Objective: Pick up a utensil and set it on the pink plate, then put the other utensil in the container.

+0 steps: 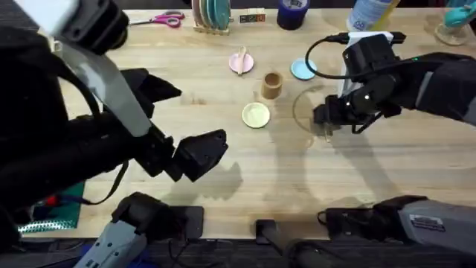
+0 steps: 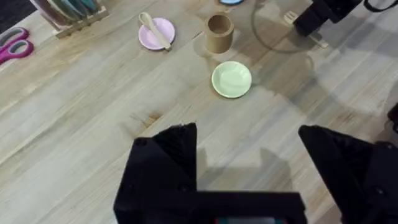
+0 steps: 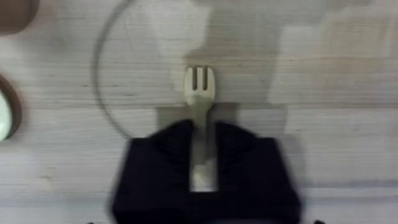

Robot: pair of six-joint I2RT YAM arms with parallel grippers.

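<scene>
My right gripper [image 3: 202, 163] covered most of the fork's [image 3: 199, 93] handle, so in my right wrist view only the prongs, the neck and a strip between my fingers could be seen, and from overhead the fork [image 1: 326, 134] was too small to make out beyond a pale sliver under that gripper [image 1: 325, 119]. The container [image 3: 13, 14] and the yellow-green plate [image 3: 5, 116] were cut off at that view's edge. My raised left arm [image 1: 82, 141] loomed dark and blurred overhead, hiding the desk's [image 1: 312, 179] near-left corner.
</scene>
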